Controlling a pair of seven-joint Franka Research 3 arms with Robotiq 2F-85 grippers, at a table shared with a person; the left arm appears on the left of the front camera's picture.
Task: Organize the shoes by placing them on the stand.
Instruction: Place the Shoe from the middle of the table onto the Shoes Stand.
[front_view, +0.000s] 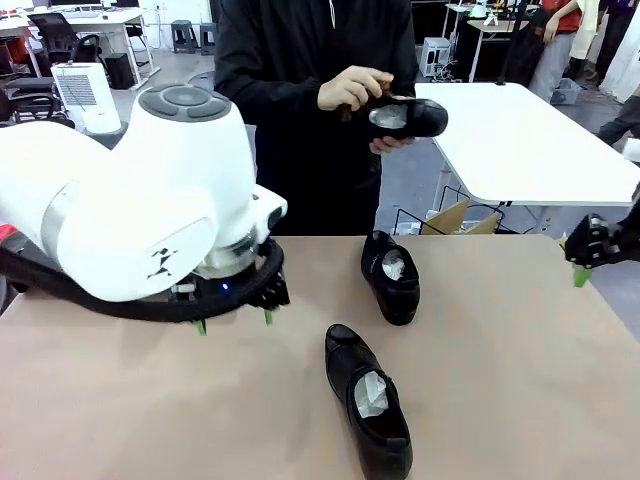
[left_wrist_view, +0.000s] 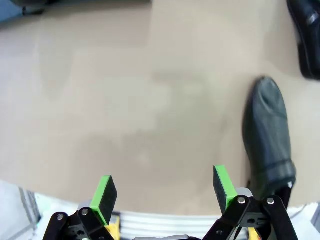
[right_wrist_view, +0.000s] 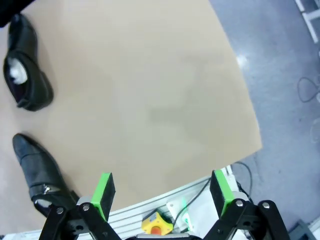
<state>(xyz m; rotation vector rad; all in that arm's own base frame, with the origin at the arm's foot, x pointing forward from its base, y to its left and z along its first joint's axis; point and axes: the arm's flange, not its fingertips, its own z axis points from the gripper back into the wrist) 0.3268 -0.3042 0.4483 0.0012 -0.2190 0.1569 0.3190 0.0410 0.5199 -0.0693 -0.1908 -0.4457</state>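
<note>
Two glossy black leather slip-on shoes, the far shoe (front_view: 390, 275) and the near shoe (front_view: 368, 400), lie on the tan tabletop (front_view: 500, 380), within either arm's reach. A person holds a third shoe (front_view: 405, 117). The left hand (left_wrist_view: 164, 186) and right hand (right_wrist_view: 162, 189) hover with fingers apart and empty, likely waiting.

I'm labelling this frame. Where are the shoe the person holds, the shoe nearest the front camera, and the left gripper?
held shoe (front_view: 415, 120): front view, its black leather.
nearest shoe (front_view: 368, 398): front view, paper stuffing in its opening.
left gripper (left_wrist_view: 162, 179): left wrist view, between its open fingertips.
</note>
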